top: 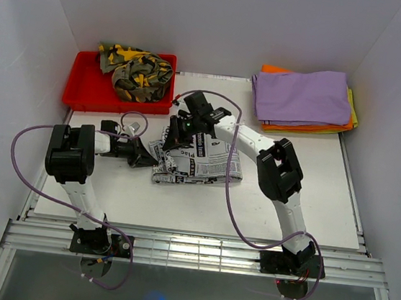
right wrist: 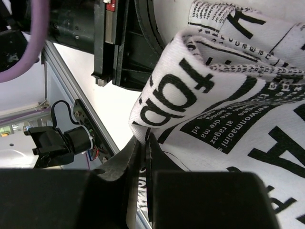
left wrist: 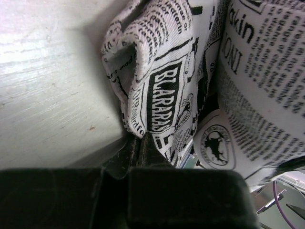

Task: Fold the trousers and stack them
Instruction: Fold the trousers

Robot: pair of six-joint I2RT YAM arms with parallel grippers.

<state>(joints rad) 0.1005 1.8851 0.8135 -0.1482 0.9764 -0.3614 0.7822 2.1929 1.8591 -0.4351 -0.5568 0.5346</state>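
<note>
Jaws together on both arms, each pinched on cloth of the newsprint trousers (top: 199, 166). Left gripper (left wrist: 138, 145): tips closed on a folded hem at the bundle's left edge, low over the table (top: 179, 205), with a black-boxed label in the print just above the tips. Right gripper (right wrist: 143, 143): closed on a corner fold printed with large black letters, with the cloth rising out of the pinch and spreading to the right in the wrist view. From the top camera, right arm reaching in from the right across the bundle, gripper at the bundle's far-left corner; left arm coming in flat from the left. Newsprint trousers lying mid-table as a rumpled, roughly rectangular folded bundle, held at two points on its left side, far-left corner bunched up under the right gripper. Camouflage trousers (top: 137, 70) heaped unfolded in the red tray (top: 84, 90) at the far-left corner, not touched by either gripper; tray's right edge near the right wrist. Purple cloth (top: 304, 97) folded flat atop orange cloth (top: 312, 128) and a yellow layer at the far-right corner, well apart from both arms. Purple cable (top: 228, 189) looped from the right arm, passing over the bundle's near-right end.
</note>
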